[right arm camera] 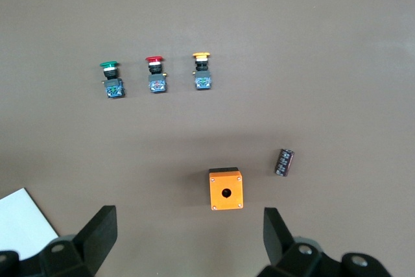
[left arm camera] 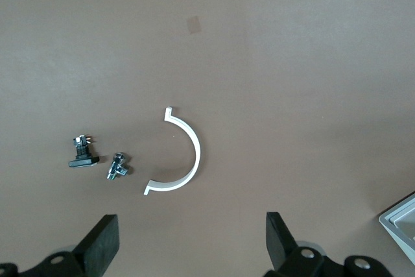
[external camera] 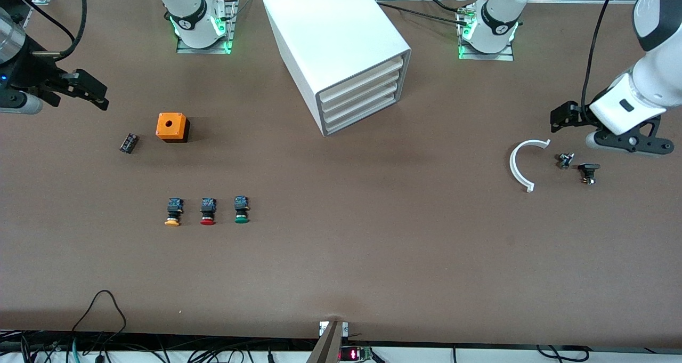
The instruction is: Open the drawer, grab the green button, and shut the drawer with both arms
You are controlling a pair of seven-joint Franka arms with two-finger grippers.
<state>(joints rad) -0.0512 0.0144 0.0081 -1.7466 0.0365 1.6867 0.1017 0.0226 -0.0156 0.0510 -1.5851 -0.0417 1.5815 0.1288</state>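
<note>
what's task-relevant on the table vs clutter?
In play:
cabinet, all four drawers shut
green button, last in the button row toward the left arm's end
left gripper, open, over the white arc
right gripper, open, over the orange box

Lying about:
yellow button
red button
orange box
small dark part
white arc
two small fittings

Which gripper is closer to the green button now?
Right. The right gripper hangs over the table's right-arm end, near the orange box; the green button lies on that half. The left gripper is over the white arc.
</note>
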